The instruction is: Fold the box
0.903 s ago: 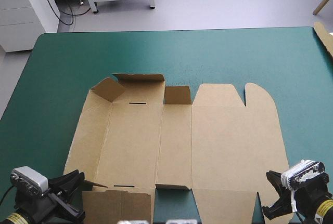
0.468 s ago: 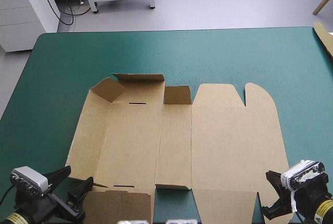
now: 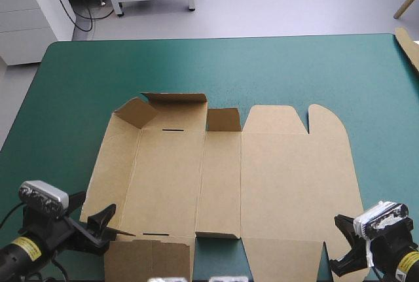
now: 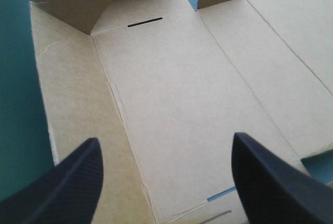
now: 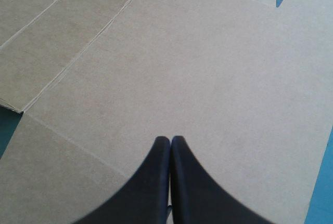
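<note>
Left tool (image 4: 166, 141) spread, right tool (image 5: 170, 140) pressed together, we judge the box (image 3: 281, 177) light, stiff between creases, best gripped by its left wall edge.

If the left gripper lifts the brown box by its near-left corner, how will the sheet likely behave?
The box is a thin scored sheet, so it would probably bend at its creases rather than rise stiffly. Flat on the smooth teal-green cover, it may slide if pushed. Its half-raised far flaps may spring back.
</note>
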Action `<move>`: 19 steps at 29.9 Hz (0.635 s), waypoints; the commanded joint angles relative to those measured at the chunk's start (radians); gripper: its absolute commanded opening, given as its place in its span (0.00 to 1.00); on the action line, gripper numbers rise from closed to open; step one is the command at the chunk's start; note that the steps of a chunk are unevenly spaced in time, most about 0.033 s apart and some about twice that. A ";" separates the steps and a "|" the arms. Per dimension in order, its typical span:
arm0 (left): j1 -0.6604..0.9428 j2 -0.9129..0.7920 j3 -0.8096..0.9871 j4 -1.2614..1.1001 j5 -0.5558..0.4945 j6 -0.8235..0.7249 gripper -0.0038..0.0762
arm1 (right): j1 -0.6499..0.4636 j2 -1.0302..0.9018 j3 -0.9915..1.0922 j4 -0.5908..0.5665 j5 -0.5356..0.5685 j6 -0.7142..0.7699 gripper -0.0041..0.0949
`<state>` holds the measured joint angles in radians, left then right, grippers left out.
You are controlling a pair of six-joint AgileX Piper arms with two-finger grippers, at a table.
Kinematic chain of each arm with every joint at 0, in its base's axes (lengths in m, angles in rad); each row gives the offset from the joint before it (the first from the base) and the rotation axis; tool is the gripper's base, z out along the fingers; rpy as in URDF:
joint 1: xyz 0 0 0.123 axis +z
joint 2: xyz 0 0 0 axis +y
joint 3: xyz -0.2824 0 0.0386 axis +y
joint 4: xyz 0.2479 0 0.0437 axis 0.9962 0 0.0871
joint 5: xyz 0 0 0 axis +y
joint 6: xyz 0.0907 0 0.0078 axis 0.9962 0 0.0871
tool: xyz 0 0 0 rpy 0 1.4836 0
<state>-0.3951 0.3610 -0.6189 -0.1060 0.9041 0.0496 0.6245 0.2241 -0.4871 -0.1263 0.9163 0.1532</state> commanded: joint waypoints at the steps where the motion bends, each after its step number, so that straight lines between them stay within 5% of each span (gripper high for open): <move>1: -0.007 0.144 -0.121 0.043 -0.013 -0.003 0.67 | -0.002 0.011 -0.026 -0.008 -0.067 -0.006 0.03; 10: -0.007 0.444 -0.346 0.058 0.102 -0.010 0.67 | -0.002 0.011 -0.026 -0.008 -0.067 -0.006 0.03; 19: -0.007 0.626 -0.536 0.150 0.337 -0.010 0.67 | -0.002 0.011 -0.026 -0.008 -0.067 -0.006 0.03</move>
<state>-0.3951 0.9604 -1.0861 -0.0065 1.2116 0.0487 0.6245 0.2241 -0.4871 -0.1263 0.9163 0.1532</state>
